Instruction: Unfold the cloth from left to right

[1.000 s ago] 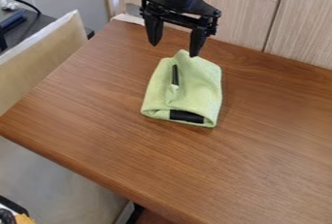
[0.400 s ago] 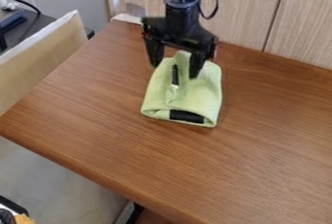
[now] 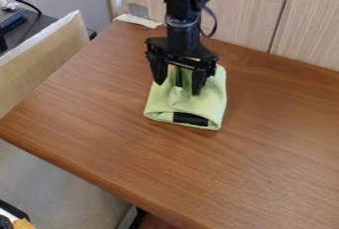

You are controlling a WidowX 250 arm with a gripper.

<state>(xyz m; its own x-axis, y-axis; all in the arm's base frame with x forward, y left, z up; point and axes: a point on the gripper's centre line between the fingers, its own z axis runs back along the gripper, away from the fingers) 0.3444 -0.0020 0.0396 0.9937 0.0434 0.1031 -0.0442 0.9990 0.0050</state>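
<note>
Just above the centre of the frame, the black gripper (image 3: 178,88) hangs over the upper part of the light green cloth (image 3: 200,105), its two fingers apart. The finger on the picture's left is by the cloth's left edge, while the other is over the cloth's upper right part; whether either one touches the fabric, I cannot tell. Between them, a narrow dark strip (image 3: 179,78) runs up and down on the cloth.

The cloth lies folded on the brown wooden table (image 3: 265,158), a little above the middle of the frame. Near its lower edge is a black patch (image 3: 191,119), wider than it is tall.

At the upper left of the frame, a pale flat piece (image 3: 137,20) lies at the table's far corner. Behind the table, light wood-grain panels (image 3: 246,12) stand across the upper right. Along the left side, a beige board (image 3: 39,59) slants beside the table.
</note>
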